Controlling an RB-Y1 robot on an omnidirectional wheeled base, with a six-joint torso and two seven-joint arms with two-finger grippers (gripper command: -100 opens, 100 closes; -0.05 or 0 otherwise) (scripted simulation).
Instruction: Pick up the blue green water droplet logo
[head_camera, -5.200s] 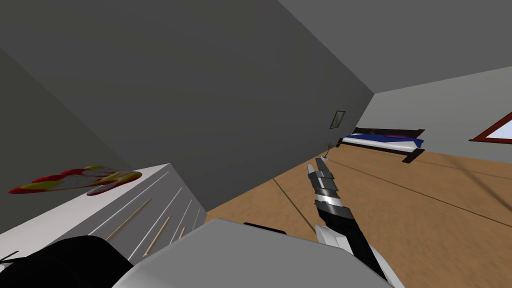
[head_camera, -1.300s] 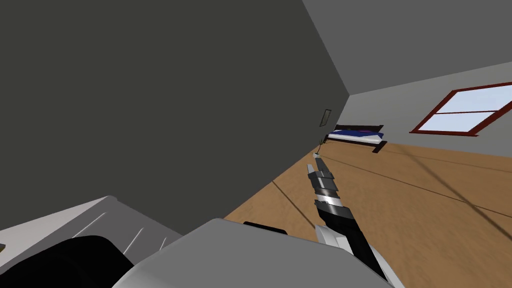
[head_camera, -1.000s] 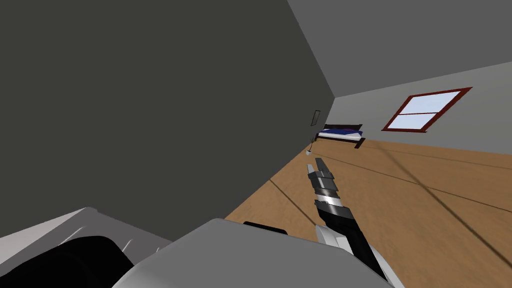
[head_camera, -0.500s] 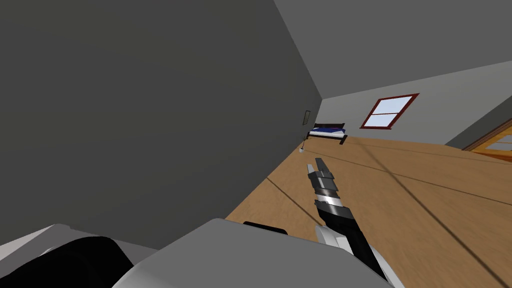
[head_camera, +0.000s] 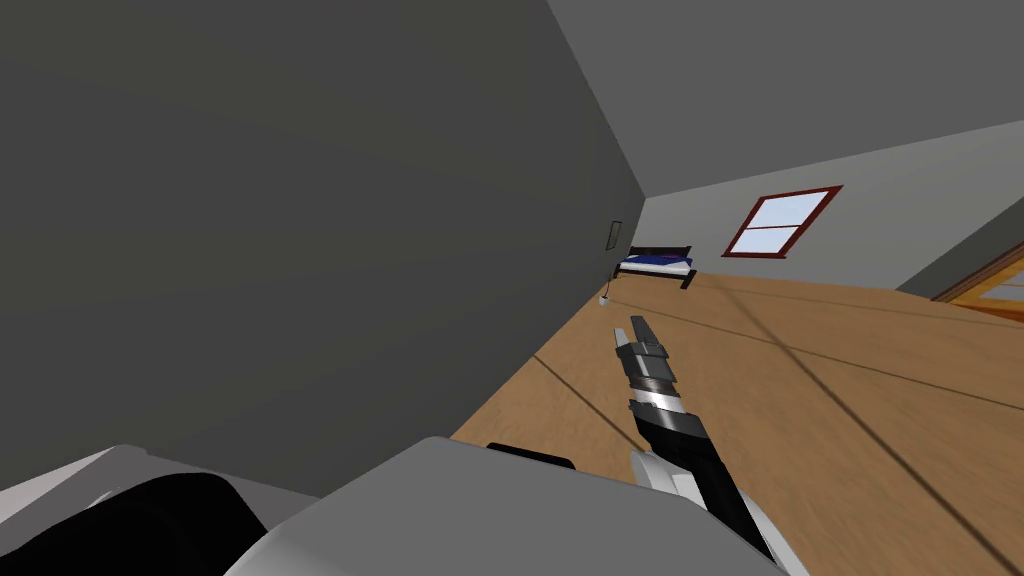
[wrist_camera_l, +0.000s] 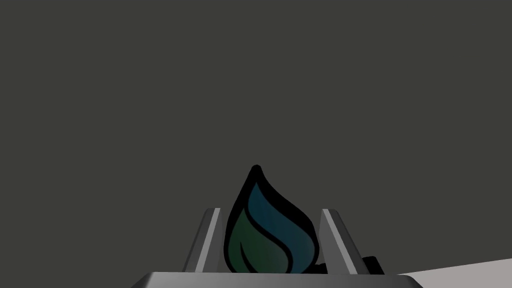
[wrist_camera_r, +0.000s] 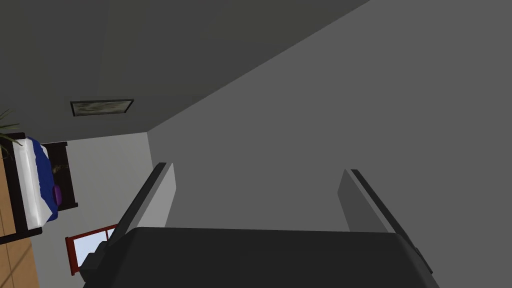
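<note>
The blue and green water droplet logo (wrist_camera_l: 270, 232), outlined in black, stands upright between the two fingers of my left gripper (wrist_camera_l: 269, 212). The gripper is shut on it, with a dark grey wall behind. Its lower part is hidden by the gripper's body. My right gripper (head_camera: 637, 325) reaches forward over the wooden floor; in the right wrist view the right gripper (wrist_camera_r: 258, 171) is open and holds nothing.
A dark grey wall (head_camera: 300, 200) runs close along my left. A white dresser corner (head_camera: 110, 465) sits at the lower left. Far ahead are a bed (head_camera: 655, 265), a small potted plant (head_camera: 605, 297), a red-framed window (head_camera: 782, 223) and an orange door frame (head_camera: 990, 285).
My view has swung away from the white dresser, which slid down to the lower left. The window and door frame came into sight. In the last half second almost nothing has shifted.
</note>
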